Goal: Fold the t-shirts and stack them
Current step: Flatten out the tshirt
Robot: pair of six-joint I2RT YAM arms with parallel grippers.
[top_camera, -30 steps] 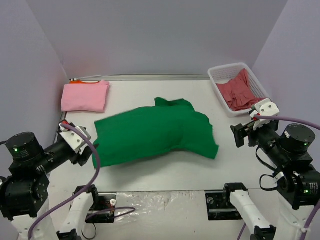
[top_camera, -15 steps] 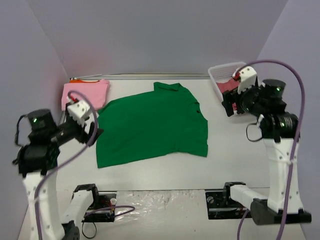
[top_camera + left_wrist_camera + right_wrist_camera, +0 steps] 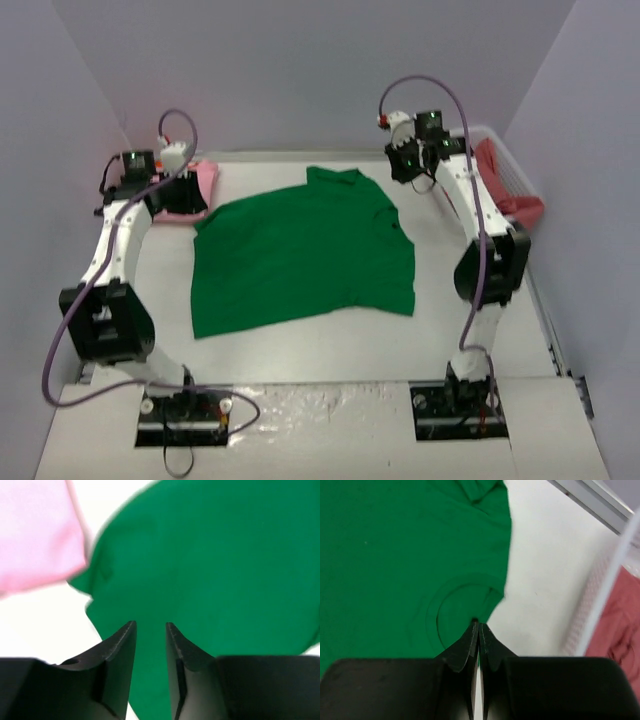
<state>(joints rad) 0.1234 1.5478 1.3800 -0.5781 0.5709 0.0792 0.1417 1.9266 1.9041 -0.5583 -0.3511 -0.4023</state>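
Right gripper (image 3: 476, 625) closed in the air above the table, empty; left gripper (image 3: 150, 625) jaws slightly apart, empty.

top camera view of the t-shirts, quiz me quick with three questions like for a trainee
1. True or false: the green t-shirt is folded.
2. Where is the coral red t-shirt? A under the green t-shirt; B in the white basket; C hanging on the wall.
3. Fill in: the right claw is ___ (open or shut).
Key: 1 false, it lies spread flat; 2 B; 3 shut.
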